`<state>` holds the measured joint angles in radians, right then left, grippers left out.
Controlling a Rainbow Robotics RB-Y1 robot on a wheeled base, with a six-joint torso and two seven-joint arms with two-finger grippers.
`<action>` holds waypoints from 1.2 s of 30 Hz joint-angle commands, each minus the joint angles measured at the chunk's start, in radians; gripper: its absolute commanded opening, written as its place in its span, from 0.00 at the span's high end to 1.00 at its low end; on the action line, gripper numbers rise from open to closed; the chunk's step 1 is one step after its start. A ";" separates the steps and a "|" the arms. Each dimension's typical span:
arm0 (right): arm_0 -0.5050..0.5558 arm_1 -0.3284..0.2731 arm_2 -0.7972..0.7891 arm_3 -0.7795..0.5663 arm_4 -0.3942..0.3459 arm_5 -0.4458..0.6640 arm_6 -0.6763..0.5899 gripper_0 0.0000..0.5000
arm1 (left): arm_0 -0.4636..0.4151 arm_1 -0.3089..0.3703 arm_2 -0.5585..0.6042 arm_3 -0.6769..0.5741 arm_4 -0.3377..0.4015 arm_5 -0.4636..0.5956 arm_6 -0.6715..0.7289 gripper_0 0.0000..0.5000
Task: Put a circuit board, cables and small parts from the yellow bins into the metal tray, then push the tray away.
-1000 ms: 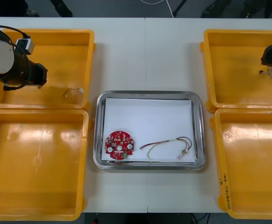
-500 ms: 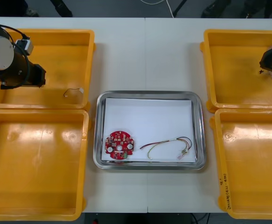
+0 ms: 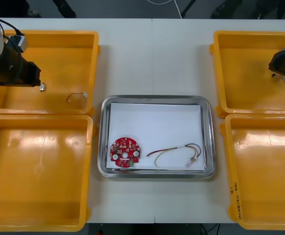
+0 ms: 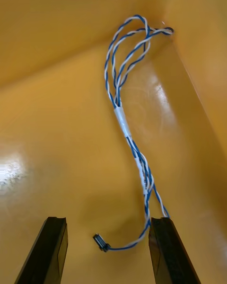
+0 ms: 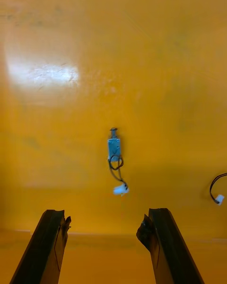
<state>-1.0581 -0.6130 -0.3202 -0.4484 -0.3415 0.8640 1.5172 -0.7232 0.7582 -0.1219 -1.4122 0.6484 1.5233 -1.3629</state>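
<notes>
Surface is a light table [image 3: 152, 63]. Its bare middle strip lies between left gripper [image 5: 106, 212] and right gripper [image 4: 109, 219] and carries on to the near edge. The table seam [image 3: 152, 44] is a thin line running far-to-near, roughly midway between the two grippers. There's dark floor [image 3: 118, 7] past the far edge, beyond both grippers. A white cord [image 3: 161, 2] loops against that floor, just to the right gripper's side of the seam. More floor shows at the near edge, well apart from both.

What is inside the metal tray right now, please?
In the metal tray, on its white lining, lie a round red circuit board and a red and yellow cable, apart. The lining hides the tray's floor.
</notes>
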 commanded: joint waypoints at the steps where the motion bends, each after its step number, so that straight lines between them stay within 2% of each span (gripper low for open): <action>1: -0.011 -0.050 0.012 -0.015 -0.011 -0.014 0.012 0.00 | -0.061 0.075 0.031 -0.037 0.020 0.040 0.062 0.00; 11: 0.015 -0.050 0.027 -0.015 -0.011 -0.060 0.029 0.00 | -0.078 0.081 0.030 -0.025 0.036 0.067 0.068 0.00; 16: 0.023 -0.050 0.035 -0.015 -0.017 -0.063 0.040 0.00 | -0.101 0.062 0.031 0.024 0.039 0.058 0.064 0.00; 22: 0.041 -0.047 0.044 -0.016 -0.056 -0.066 0.047 0.00 | -0.137 0.033 0.030 0.107 0.037 0.012 0.053 0.00; 31: 0.050 -0.037 0.047 -0.015 -0.060 -0.068 0.054 0.00 | -0.147 -0.007 0.030 0.191 0.039 -0.091 0.038 0.00; 32: 0.050 -0.037 0.047 -0.015 -0.060 -0.068 0.055 0.04 | -0.147 -0.010 0.030 0.196 0.039 -0.095 0.038 0.00; 34: 0.050 -0.037 0.047 -0.015 -0.060 -0.068 0.057 0.38 | -0.147 -0.023 0.030 0.205 0.037 -0.107 0.036 0.00; 35: 0.050 -0.037 0.047 -0.015 -0.060 -0.068 0.058 0.47 | -0.147 -0.026 0.030 0.206 0.037 -0.110 0.036 0.00; 36: 0.050 -0.037 0.047 -0.015 -0.060 -0.068 0.058 0.64 | -0.147 -0.031 0.030 0.211 0.037 -0.114 0.036 0.00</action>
<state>-1.0137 -0.6132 -0.2934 -0.4482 -0.3936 0.8083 1.5209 -0.8175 0.7528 -0.1219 -1.2050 0.6807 1.4303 -1.3630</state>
